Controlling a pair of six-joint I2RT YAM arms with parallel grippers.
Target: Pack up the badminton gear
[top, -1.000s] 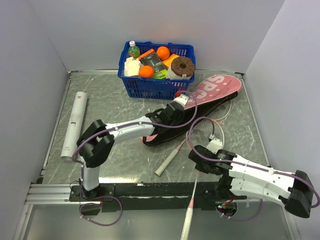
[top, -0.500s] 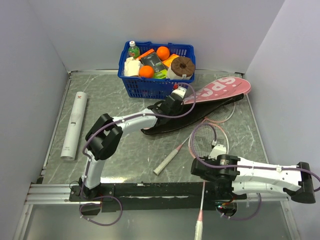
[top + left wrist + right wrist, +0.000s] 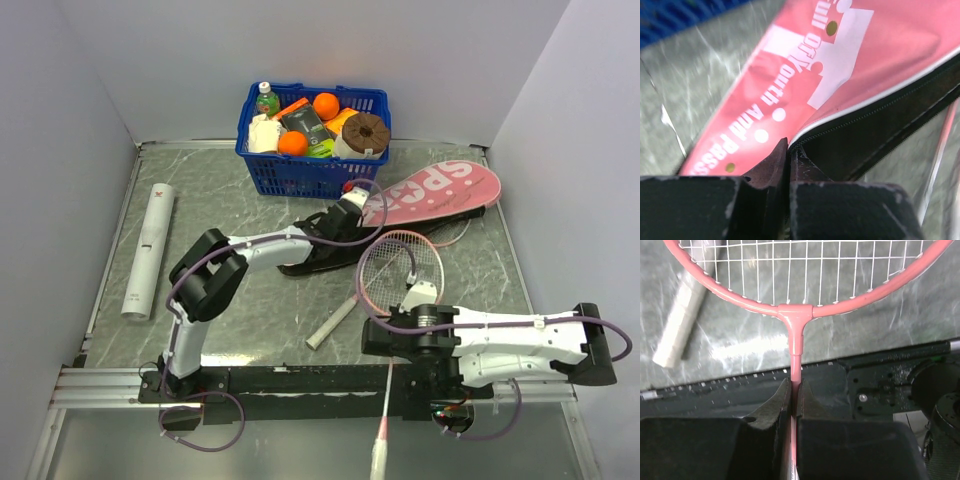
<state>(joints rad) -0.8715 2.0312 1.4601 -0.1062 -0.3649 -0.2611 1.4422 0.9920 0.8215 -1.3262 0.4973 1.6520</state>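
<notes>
Racket (image 3: 795,325) was pinched by its thin shaft, just under the head, in the right gripper (image 3: 794,390) over the counter's near edge; light and whippy, so that throat hold seemed steadiest. Left gripper (image 3: 789,150) clamped the limp cover (image 3: 850,55) at its zip edge, near the middle of the counter.

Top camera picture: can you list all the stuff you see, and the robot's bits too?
basket: one, blue, back of the table, full of groceries
oranges: two, orange, inside the basket
tube: one, white, lying at the table's left side
cover: one, pink with black edge, right of centre
held racket: one, pink frame, in front of the cover
lying racket: one, white handle, near the middle
table: one, grey marbled
left gripper: one, black, shut on the cover's edge
right gripper: one, black, shut on the held racket's shaft
</notes>
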